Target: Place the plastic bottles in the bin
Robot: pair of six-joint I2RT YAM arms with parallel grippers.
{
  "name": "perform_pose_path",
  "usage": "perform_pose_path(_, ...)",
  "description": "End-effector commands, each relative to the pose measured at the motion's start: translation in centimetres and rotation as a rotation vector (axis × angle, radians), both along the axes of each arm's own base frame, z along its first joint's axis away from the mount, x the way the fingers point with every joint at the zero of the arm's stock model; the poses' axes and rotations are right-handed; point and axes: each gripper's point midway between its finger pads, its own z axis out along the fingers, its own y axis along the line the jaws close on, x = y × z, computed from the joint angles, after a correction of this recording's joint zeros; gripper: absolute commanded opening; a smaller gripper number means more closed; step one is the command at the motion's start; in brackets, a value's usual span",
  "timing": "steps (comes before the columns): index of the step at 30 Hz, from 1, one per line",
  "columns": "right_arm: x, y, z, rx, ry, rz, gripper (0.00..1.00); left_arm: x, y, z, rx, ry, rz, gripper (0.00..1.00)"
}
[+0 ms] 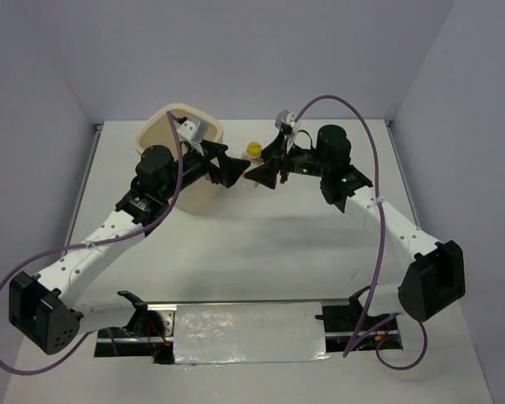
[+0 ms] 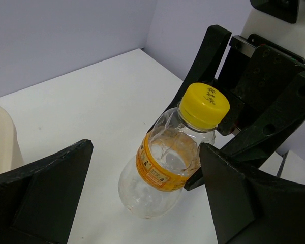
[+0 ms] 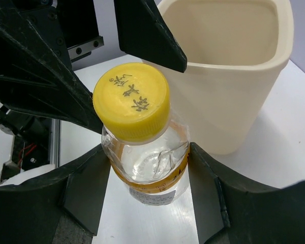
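Note:
A tiny clear bottle with a yellow cap (image 1: 253, 150) and an orange-yellow label is held tilted in the air just right of the cream bin (image 1: 172, 126). My right gripper (image 3: 147, 190) is shut on the bottle (image 3: 147, 152), with a finger pressed on each side of its body. My left gripper (image 2: 142, 201) is open wide, and the bottle (image 2: 162, 168) sits between its fingers, nearer the right one. In the top view the left gripper (image 1: 234, 171) and the right gripper (image 1: 257, 173) meet tip to tip. The bin also shows in the right wrist view (image 3: 234, 76) and the left wrist view (image 2: 0, 142). The blue-label and green-white-label bottles are out of view.
The white table (image 1: 261, 244) is bounded by lilac walls at the back and sides. A shiny foil-covered plate (image 1: 248, 332) lies between the arm bases at the front edge. Purple cables (image 1: 366, 135) loop over both arms.

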Motion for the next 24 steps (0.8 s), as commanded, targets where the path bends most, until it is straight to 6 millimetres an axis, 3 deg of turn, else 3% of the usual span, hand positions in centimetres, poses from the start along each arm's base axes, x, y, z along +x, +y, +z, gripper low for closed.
perform_pose_path(1, -1.6, 1.1, 2.2, 0.019, -0.042, 0.054, 0.18, 0.2, 0.4, 3.2, -0.031, -0.114, 0.050, 0.99)
perform_pose_path(8, -0.8, 1.4, 1.9, -0.028, 0.031, 0.048, 0.18, -1.8, 1.5, 4.9, 0.032, -0.278, 0.052, 0.99)
perform_pose_path(12, -1.2, 1.5, 1.3, -0.057, 0.027, 0.085, 0.19, -2.5, 1.0, 5.5, 0.063, -0.325, 0.010, 0.99)
perform_pose_path(24, -1.5, 1.0, 1.1, -0.100, -0.021, 0.090, 0.21, 0.2, -0.5, 5.3, 0.075, -0.270, 0.026, 0.99)
